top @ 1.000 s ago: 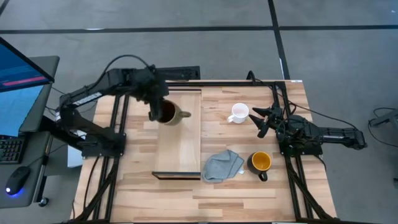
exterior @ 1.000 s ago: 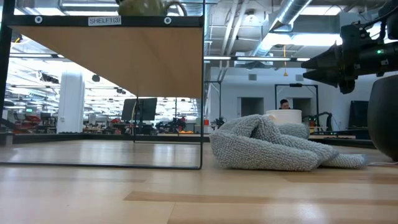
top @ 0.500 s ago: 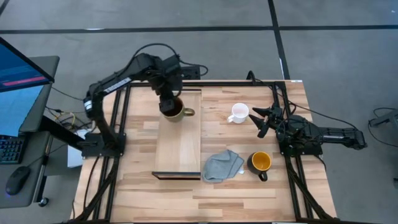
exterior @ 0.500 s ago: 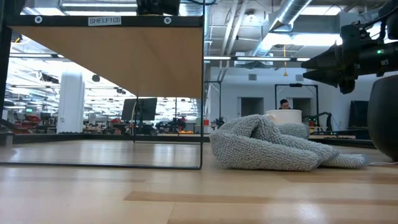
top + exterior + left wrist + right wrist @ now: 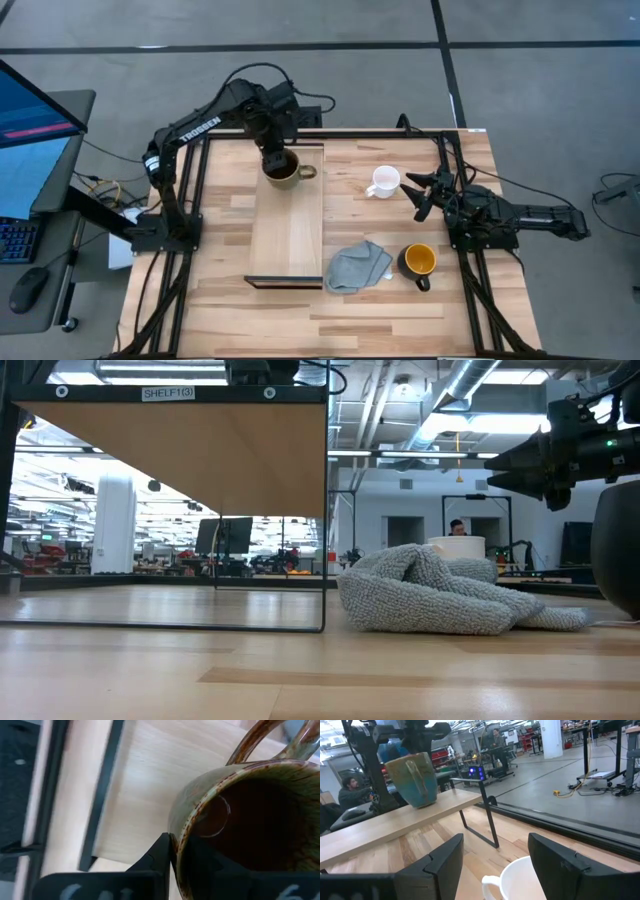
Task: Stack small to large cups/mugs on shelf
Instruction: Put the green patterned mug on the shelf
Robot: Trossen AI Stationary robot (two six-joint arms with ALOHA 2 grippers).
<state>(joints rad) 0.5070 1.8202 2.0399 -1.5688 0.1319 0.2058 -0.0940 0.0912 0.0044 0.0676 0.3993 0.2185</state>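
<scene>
The brown-olive mug [image 5: 284, 171] stands upright over the far end of the pale wood shelf [image 5: 288, 225], its handle [image 5: 308, 172] toward the table's right. My left gripper [image 5: 272, 158] is shut on it from above. The right wrist view shows the mug [image 5: 412, 777] at the shelf board [image 5: 380, 827]. The small white mug [image 5: 384, 182] stands on the table right of the shelf. The black mug with the yellow inside [image 5: 419, 261] stands near the right front. My right gripper [image 5: 420, 192] is open and empty, just right of the white mug [image 5: 530, 880]. My left gripper pinches the mug's rim [image 5: 176, 851] on the side away from the handle, one finger [image 5: 159, 854] outside the wall and one inside. The fingers point down from above. The mug is upright; whether its base rests on the shelf board or hangs just above it, I cannot tell.
A grey cloth [image 5: 358, 266] lies crumpled on the table between the shelf's near end and the black mug. The shelf stands raised on a dark metal frame [image 5: 325, 510]. A monitor [image 5: 35, 110] stands off the table's left. A person [image 5: 350, 790] sits in the room beyond.
My left gripper has carried the brown-olive mug along the shelf toward the table's far edge and a little to the right. The mug has stayed upright with its handle to the right. The gripper has kept hold.
</scene>
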